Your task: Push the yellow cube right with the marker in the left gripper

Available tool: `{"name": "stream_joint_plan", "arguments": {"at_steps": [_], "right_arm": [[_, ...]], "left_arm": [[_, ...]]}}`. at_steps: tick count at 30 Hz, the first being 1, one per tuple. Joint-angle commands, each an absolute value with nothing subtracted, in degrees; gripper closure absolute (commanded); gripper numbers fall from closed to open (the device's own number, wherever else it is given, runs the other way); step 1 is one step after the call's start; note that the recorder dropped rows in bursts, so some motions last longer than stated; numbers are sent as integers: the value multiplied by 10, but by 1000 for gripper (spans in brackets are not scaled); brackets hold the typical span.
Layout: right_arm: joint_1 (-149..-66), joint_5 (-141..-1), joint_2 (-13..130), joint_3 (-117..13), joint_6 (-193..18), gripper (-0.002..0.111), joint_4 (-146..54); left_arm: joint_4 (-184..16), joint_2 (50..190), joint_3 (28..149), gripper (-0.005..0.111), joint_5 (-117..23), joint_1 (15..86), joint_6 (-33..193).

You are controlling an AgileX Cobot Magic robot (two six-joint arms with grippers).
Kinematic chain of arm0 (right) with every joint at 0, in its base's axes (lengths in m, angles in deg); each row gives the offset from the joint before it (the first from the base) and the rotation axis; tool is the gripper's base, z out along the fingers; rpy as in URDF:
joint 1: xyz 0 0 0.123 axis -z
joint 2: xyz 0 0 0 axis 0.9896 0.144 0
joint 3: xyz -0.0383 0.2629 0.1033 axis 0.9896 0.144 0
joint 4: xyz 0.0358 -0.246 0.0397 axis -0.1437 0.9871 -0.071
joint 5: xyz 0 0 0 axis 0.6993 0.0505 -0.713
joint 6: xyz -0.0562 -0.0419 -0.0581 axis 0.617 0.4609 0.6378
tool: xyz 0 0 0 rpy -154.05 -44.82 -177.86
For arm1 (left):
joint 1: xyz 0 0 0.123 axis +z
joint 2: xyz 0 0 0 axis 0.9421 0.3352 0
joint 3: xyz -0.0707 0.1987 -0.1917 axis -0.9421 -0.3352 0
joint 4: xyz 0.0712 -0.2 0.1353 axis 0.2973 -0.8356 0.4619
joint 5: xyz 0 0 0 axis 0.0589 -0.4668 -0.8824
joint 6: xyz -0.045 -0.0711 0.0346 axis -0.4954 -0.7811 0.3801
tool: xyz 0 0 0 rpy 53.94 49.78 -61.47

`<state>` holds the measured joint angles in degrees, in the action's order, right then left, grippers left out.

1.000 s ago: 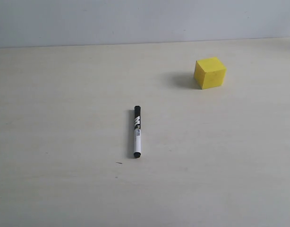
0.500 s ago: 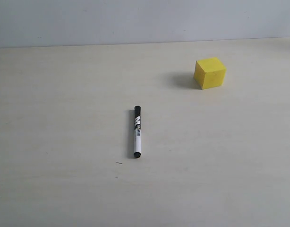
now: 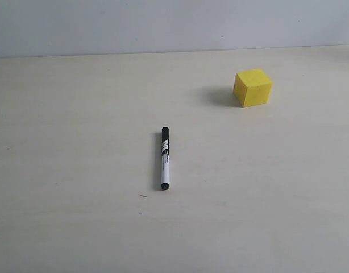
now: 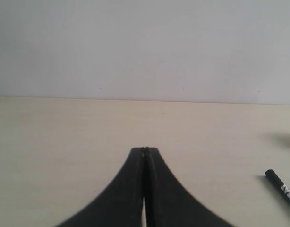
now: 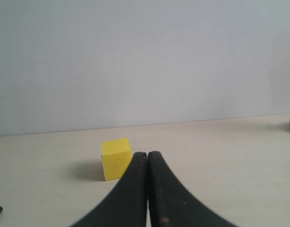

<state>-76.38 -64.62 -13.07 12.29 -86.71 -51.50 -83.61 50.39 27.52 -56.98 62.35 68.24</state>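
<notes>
Two clenched, empty — left gripper (image 4: 145,150), right gripper (image 5: 148,154) — over pale table (image 3: 78,114), grey wall (image 3: 163,23).

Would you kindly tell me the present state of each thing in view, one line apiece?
marker: lying flat on the table, black cap on, not held.
yellow cube: resting flat on the table, untouched, well apart from the marker.
left gripper: shut, empty, fingertips pressed together.
right gripper: shut, empty, fingertips pressed together.
</notes>
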Motion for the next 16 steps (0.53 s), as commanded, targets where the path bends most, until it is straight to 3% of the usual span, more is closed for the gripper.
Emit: {"name": "stream_joint_plan", "arguments": {"at_steps": [1,16], "right_arm": [[-761,-649,-135,125,-866,108,-513],[-761,-649,-135,125,-866,108,-513]], "left_arm": [[-842,501,275,107,-564,625,682],[-842,501,275,107,-564,625,682]]}}
